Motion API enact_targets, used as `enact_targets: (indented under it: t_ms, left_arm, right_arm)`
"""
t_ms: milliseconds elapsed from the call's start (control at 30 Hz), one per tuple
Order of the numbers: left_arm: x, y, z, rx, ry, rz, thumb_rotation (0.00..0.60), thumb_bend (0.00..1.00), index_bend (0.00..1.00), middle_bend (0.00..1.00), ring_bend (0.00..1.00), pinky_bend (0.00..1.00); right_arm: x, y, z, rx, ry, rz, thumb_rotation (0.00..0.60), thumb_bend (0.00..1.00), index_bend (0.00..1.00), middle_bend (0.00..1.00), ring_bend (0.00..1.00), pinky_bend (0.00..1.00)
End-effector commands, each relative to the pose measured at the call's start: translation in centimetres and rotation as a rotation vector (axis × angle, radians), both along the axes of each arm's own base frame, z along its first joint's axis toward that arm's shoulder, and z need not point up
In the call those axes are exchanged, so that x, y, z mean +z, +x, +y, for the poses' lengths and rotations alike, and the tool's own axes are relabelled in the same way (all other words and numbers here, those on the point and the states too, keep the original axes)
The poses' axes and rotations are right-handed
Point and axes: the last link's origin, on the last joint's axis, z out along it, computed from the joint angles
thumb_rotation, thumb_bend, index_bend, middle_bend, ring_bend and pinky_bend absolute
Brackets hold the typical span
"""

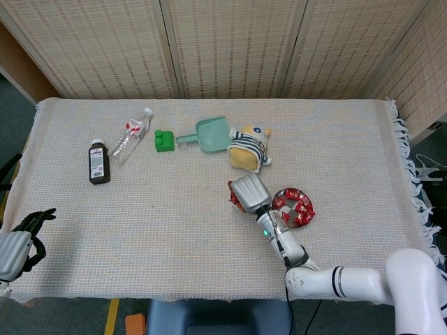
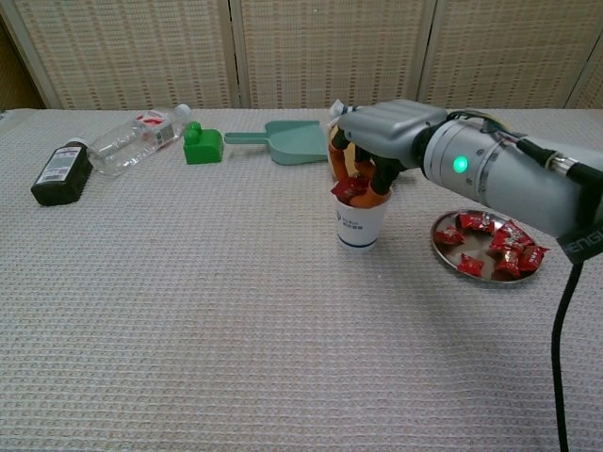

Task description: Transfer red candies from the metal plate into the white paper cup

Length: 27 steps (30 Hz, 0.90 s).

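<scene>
A white paper cup (image 2: 361, 222) stands mid-table, left of the metal plate (image 2: 437, 239). Several red candies (image 2: 499, 247) lie on that plate. My right hand (image 2: 388, 132) hovers over the cup with its fingers reaching down into the mouth, pinching a red candy (image 2: 350, 189) at the rim. From the head view the right hand (image 1: 250, 191) hides the cup, and only a bit of red candy (image 1: 233, 196) shows beside it. The plate (image 1: 311, 204) with its candies (image 1: 297, 209) sits just right of the hand. My left hand (image 1: 19, 246) hovers empty at the table's near left edge.
At the back stand a yellow striped plush toy (image 1: 250, 148), a green scoop (image 1: 209, 135), a green block (image 1: 164, 141), a clear plastic bottle (image 1: 133, 134) lying down and a dark bottle (image 1: 99, 162). The plush toy is close behind the cup.
</scene>
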Motion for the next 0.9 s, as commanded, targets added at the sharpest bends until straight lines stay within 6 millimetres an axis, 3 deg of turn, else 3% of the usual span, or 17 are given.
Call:
enact_targets:
  t_ms: [33,267,900]
  left_arm:
    - [0.0,0.0,0.0,-0.001,0.0,0.0,0.6,1.0,0.09,0.19,0.1,0.33]
    - [-0.1,0.1,0.0,-0.002,-0.001,0.001,0.6,1.0,0.09,0.19,0.1,0.33]
    - [0.0,0.1,0.0,-0.003,0.005,-0.001,0.6,1.0,0.09,0.19,0.11,0.33]
  right_arm:
    - [-0.2,-0.1,-0.1,-0.002,0.003,0.025,0.6,0.23,0.42,0.81,0.74,1.0]
    - [0.3,-0.5,-0.1,-0.009,-0.01,0.049,0.6,0.23,0.24,0.81,0.73,1.0]
    - [1.1,-0.8,-0.3,-0.015,-0.028,0.03,0.6,0.23,0.19,0.81,0.73,1.0]
